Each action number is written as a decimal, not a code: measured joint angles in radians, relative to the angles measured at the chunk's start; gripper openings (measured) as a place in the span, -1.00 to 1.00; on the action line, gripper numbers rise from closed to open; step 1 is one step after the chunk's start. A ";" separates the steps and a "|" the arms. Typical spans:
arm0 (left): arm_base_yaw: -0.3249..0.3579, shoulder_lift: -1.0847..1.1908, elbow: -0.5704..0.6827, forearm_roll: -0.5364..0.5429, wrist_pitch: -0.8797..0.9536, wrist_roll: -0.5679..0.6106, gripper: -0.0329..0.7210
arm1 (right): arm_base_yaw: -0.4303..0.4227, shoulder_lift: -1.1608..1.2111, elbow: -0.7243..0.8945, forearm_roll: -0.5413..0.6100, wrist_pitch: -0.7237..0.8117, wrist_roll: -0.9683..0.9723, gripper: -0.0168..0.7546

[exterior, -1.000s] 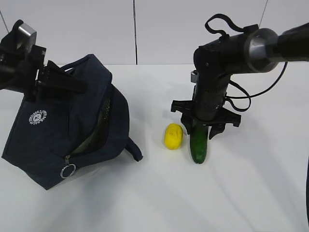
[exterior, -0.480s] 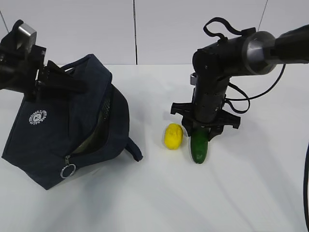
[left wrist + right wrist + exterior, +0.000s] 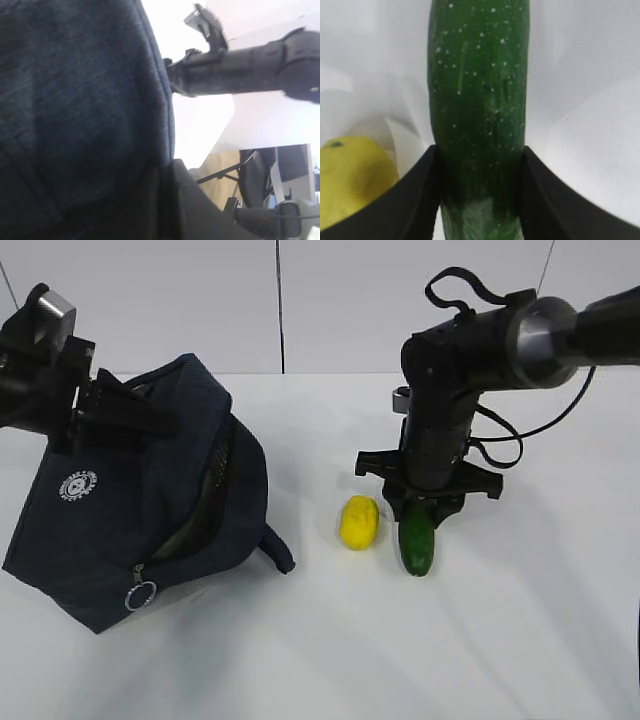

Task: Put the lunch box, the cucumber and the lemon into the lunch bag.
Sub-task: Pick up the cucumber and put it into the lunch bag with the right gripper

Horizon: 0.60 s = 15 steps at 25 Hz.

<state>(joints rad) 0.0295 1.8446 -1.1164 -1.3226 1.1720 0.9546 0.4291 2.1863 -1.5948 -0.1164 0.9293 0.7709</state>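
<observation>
Right wrist view: cucumber (image 3: 477, 100) between both fingers (image 3: 405, 200).

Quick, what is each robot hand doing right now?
Left hand: up against the lunch bag at its top, but I can't tell if it is open or shut.
Right hand: shut on the cucumber.

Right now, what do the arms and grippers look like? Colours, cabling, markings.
Both arms are matte black. The right gripper has flat black fingers, a black joint and loose black cables. The left gripper carries a grey-topped block. No markings visible.
</observation>
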 joint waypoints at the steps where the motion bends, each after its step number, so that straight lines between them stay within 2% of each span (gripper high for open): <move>1: 0.000 0.000 0.000 0.011 0.000 0.000 -0.92 | 0.000 -0.011 0.000 0.000 0.004 -0.012 -0.11; 10: 0.000 0.000 0.000 0.035 0.002 -0.002 -0.92 | 0.000 -0.163 0.000 0.021 0.008 -0.129 -0.11; 15: 0.000 0.000 0.000 0.037 0.002 -0.004 -0.92 | 0.000 -0.228 -0.002 0.176 0.009 -0.322 -0.11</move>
<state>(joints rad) 0.0300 1.8446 -1.1164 -1.2854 1.1741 0.9503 0.4291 1.9585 -1.5966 0.0595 0.9380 0.4494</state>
